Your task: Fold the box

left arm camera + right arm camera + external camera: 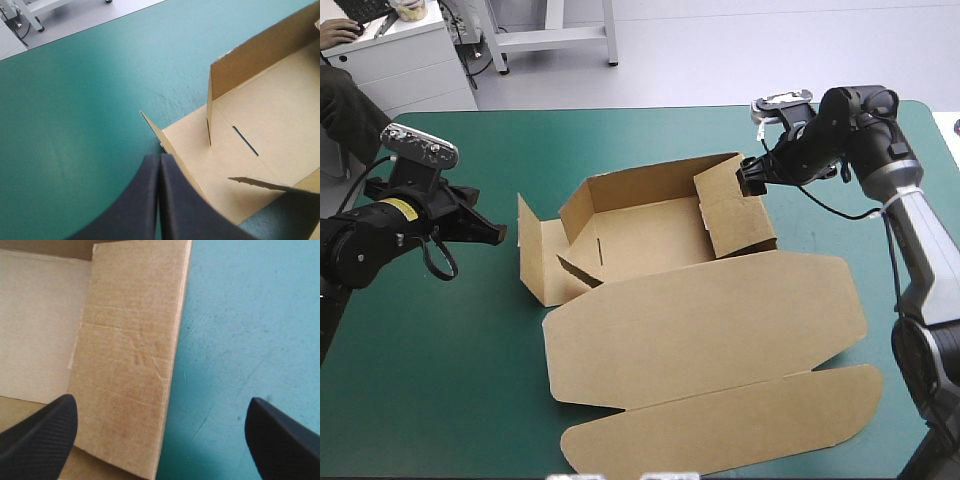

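**Op:** Status on the box?
**Eng:** Mid-table, roughly half formed by my read. Back wall and right wall are up. The left flap stands loose, not tucked. The lid lies flat toward the near edge.
**Op:** Grippers?
**Eng:** Your left gripper is pinched closed and empty, just beside the left flap's corner. Your right gripper is spread wide over the right wall, holding nothing.
**Op:** Room to move?
**Eng:** Plenty of bare teal-green cover on your left. The near side is tight: the lid runs close to the cover's near edge. Watch it.
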`<state>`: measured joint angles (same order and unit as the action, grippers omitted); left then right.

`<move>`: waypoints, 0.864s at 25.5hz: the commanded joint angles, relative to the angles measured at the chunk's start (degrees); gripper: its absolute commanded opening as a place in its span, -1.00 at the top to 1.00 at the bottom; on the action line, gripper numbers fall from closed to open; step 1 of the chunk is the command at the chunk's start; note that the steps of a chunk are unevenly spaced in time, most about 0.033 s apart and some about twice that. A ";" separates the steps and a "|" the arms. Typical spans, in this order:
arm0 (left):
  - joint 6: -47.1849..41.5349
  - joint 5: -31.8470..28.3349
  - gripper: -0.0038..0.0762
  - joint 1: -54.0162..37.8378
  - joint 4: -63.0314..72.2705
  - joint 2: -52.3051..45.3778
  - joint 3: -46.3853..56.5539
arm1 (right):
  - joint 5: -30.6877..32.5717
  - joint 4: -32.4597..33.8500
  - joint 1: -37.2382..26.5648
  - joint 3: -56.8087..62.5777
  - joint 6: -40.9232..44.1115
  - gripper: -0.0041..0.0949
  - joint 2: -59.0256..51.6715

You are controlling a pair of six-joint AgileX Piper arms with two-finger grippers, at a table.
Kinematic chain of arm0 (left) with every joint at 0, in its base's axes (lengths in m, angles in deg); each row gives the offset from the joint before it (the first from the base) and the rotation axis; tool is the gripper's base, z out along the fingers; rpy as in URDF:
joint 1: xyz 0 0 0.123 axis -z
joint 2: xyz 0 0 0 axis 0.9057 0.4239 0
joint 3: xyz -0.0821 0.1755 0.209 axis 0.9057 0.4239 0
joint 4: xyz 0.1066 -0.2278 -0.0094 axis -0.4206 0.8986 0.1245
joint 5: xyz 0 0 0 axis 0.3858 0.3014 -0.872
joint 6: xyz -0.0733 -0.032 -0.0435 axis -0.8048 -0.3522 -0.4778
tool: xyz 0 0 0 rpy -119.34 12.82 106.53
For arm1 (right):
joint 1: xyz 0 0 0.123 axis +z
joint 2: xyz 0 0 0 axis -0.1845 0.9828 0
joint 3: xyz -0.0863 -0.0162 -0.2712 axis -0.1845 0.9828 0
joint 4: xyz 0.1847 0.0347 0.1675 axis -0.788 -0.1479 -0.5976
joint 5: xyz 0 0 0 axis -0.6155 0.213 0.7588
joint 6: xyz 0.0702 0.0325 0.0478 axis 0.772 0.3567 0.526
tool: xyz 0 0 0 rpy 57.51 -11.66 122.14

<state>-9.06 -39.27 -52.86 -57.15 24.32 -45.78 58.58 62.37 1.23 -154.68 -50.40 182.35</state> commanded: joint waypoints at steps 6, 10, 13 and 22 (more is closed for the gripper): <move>-0.30 -3.09 0.93 -0.01 1.11 -1.25 -1.33 | -2.97 -0.96 -0.39 -1.57 -2.08 -0.75 8.44; -0.30 -3.00 0.93 -0.01 1.27 -1.25 -1.33 | -4.68 -0.96 -0.39 -1.57 -2.08 -0.42 9.72; -0.30 -2.88 0.93 -0.01 1.27 -1.25 -1.33 | -5.11 -0.96 -0.39 -1.57 -2.08 0.14 9.70; -0.30 -2.88 0.93 -0.01 1.27 -1.25 -1.33 | -5.11 -0.96 -0.39 -1.57 -2.22 0.96 9.70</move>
<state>-9.06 -38.99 -52.86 -56.75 24.32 -45.78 53.56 61.55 1.11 -154.68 -51.67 195.13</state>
